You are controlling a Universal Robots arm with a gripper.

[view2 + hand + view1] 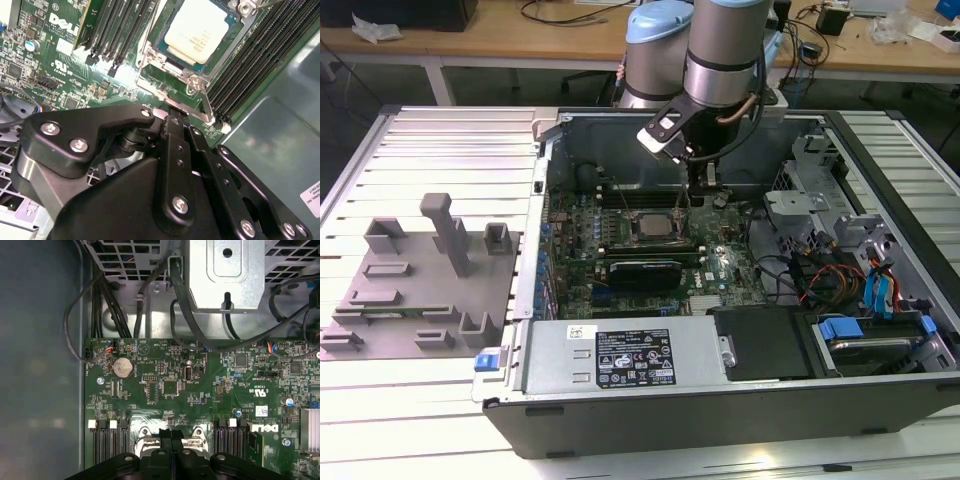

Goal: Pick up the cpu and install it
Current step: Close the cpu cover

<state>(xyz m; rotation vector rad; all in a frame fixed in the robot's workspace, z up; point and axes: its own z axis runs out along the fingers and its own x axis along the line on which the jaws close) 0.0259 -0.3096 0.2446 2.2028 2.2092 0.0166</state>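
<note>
Checking the cpu first, I find it lying flat inside the socket frame on the motherboard. Its pale metal top faces up and memory slots run beside it. In the exterior view that socket sits a little above the middle of the frame, inside the open computer case. My hand is clenched. In the first wrist view the two fingers lie together with only a seam between them, and I see nothing held. It hangs low over the board just beside the socket, its tips close to the metal latch lever; whether they touch it I cannot tell. By my reading the pick-up and the placing are done, since the chip rests in its seat and the hand carries nothing. Whether the retaining frame is locked down I cannot tell, so I count the install as placed but not confirmed secured. The grey fixture stands on the tabletop at the exterior view's left, close beside the case.
</note>
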